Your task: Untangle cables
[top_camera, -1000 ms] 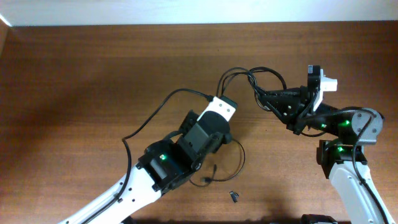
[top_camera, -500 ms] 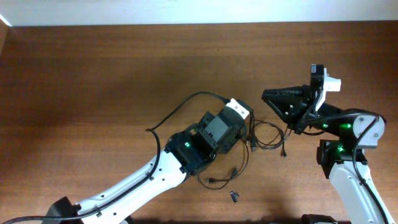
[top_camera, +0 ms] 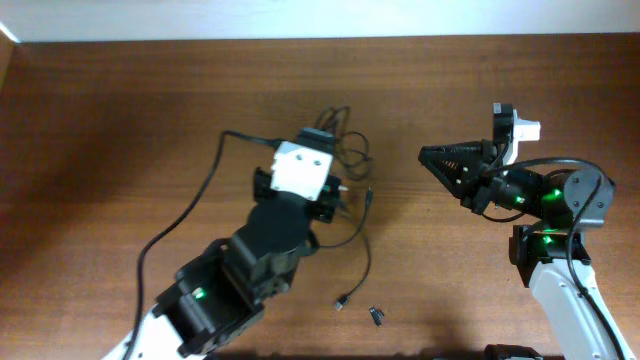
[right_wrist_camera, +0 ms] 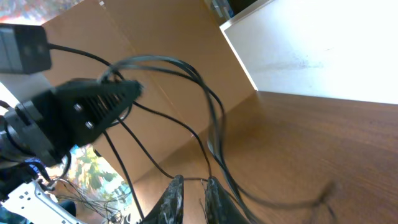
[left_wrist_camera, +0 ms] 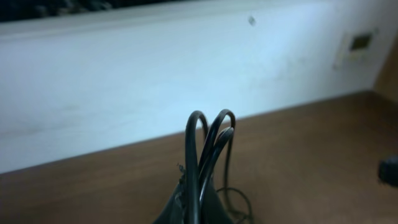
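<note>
Okay, overhead: the left gripper (top_camera: 322,135) is raised over the middle of the table (top_camera: 120,120), white camera block just behind it. It is clamped on the cables (top_camera: 352,150). A bunch of loops sits at its tip, and one strand trails down the wood to a small plug end (top_camera: 343,301). A tiny dark clip (top_camera: 377,316) lies just beside that plug, not touching it. The arm's thicker black wire (top_camera: 190,205) arcs off to the left. The right gripper (top_camera: 424,154) points left toward the bundle but is well apart from it. Its fingers taper to a point, almost together.

Left wrist: the left gripper (left_wrist_camera: 196,202) has its fingers together at the bottom edge. The cables (left_wrist_camera: 189,155) rise out of them as two or three tight upright loops, and a slack coil hangs in the air behind. A white wall (left_wrist_camera: 124,74) is beyond.

Right wrist: the right gripper (right_wrist_camera: 194,196) shows both fingertips (right_wrist_camera: 173,199) with only a slim gap between them. The left gripper (right_wrist_camera: 127,92) is at upper left with the cables (right_wrist_camera: 212,102) arching out of it and dropping toward the table. Thin strands cross near the right fingertips. Cannot tell from this view if any touches them.
</note>
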You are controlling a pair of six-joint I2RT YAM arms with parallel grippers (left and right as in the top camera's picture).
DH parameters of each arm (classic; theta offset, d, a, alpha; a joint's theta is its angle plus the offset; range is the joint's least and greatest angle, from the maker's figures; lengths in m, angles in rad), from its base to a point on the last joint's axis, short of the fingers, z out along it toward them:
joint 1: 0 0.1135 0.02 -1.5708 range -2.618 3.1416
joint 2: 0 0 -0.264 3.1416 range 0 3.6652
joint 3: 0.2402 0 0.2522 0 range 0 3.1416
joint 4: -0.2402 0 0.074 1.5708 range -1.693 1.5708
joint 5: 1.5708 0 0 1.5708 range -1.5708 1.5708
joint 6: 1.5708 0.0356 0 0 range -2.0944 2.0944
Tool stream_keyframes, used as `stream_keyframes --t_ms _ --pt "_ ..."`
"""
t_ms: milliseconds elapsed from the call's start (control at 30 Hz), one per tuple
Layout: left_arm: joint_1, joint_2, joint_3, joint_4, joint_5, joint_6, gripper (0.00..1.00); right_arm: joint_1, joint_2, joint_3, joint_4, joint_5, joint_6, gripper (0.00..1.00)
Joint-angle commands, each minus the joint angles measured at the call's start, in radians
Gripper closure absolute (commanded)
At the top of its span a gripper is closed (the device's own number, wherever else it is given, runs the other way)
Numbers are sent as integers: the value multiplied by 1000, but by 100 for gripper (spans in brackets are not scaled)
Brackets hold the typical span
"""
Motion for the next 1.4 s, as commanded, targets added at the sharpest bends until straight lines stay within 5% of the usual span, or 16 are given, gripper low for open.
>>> stream_keyframes --t_ms 0,133,367,467,533,600,667,833,900,933,967,1100,1367 --pt "2 -52 3 10 -95 -3 100 -6 -2 11 2 -10 -3 86" --pt "2 -64 3 37 -116 -3 100 -6 -2 11 -50 -10 -14 85" --pt "2 -64 3 45 -917 19 100 -6 7 11 -76 -9 -15 85" --pt "53 -67 3 38 -948 206 100 -6 8 11 -76 -9 -15 85" --pt "88 -67 3 38 -941 213 100 -6 8 11 -76 -10 -14 85" --pt "101 -64 3 34 -859 213 100 -6 8 11 -76 -9 -14 85" --pt "100 -55 3 -26 -620 212 100 -6 8 11 -76 -9 -14 85" --pt "100 104 3 -212 188 209 96 -6 8 11 -76 -10 -14 85" --pt "100 253 3 -273 240 208 75 -6 8 11 -76 -10 -14 85" --pt "100 340 3 -284 240 208 24 -6 8 11 -76 -10 -14 85" --pt "100 414 3 -284 240 208 0 -6 8 11 -76 -10 -14 85" --pt "100 526 4 -245 282 134 1 -6 8 11 -76 -9 -14 84" --pt "100 412 4 -196 511 202 1 -6 8 11 -76 -6 -41 84"
